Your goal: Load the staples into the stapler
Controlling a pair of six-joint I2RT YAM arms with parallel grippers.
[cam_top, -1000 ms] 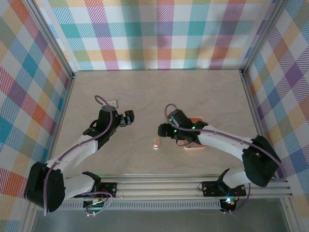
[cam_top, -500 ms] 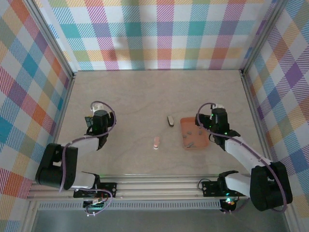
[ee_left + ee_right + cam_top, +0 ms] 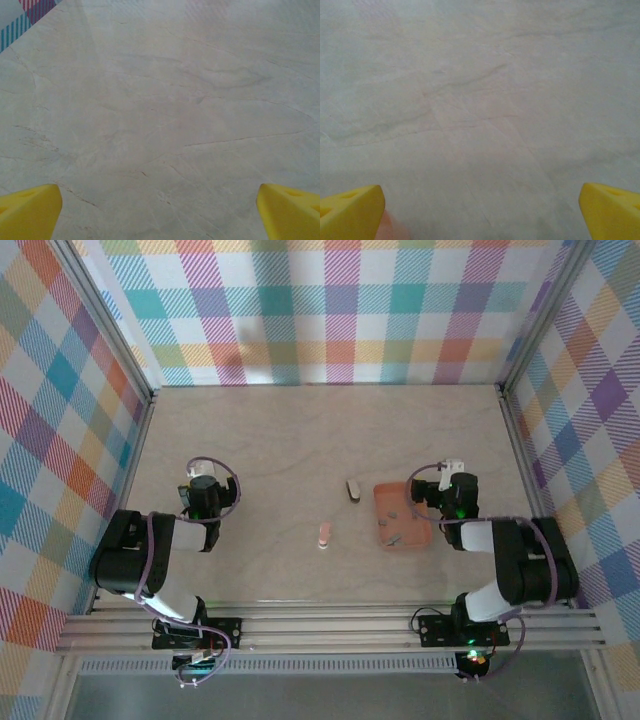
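Both arms folded back, stapler released

Left end effector [image 3: 160, 210] and right end effector [image 3: 480, 210] gape empty. The small pink oblong stapler [image 3: 323, 536] lies mid-tabletop [image 3: 300, 440], and the tiny grey metal staples [image 3: 393, 535] sit nearby in the salmon-orange tray [image 3: 421, 541].

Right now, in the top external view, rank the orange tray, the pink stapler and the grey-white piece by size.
1. orange tray, clearly the largest.
2 and 3. pink stapler and grey-white piece look about alike, both small oblongs, so I won't rank them.
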